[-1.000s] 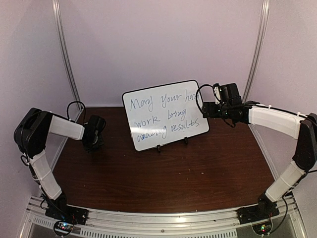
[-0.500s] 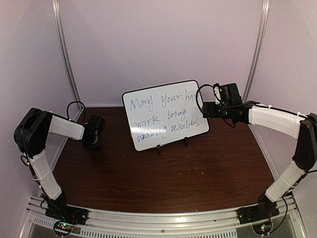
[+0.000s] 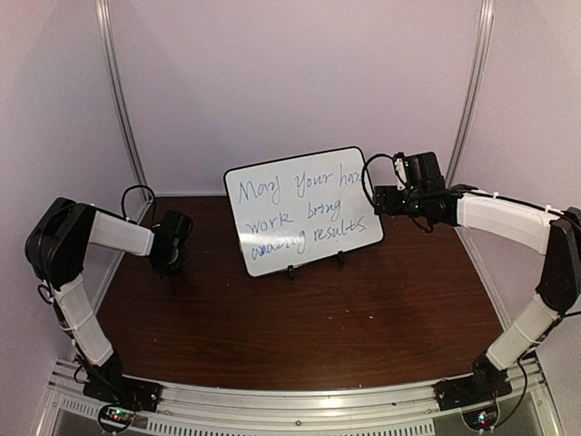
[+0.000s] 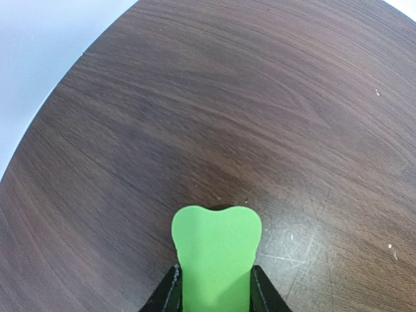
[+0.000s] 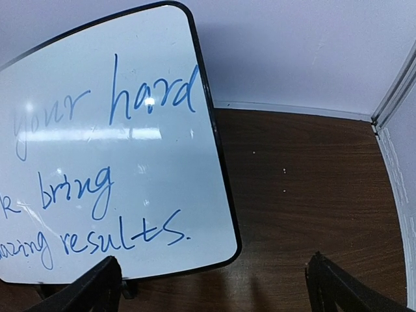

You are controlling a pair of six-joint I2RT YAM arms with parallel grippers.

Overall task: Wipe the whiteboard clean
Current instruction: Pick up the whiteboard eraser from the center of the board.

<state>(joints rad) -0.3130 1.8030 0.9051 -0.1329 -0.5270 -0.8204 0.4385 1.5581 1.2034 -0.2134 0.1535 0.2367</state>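
While the left gripper (image 4: 214,291) pinches a green eraser (image 4: 216,250) above bare table (image 4: 195,117), no wiping is done: the whiteboard (image 3: 304,211), well off to its right, carries every handwritten line. The right gripper (image 5: 213,272) gapes wide, empty, with the board's right edge just ahead.
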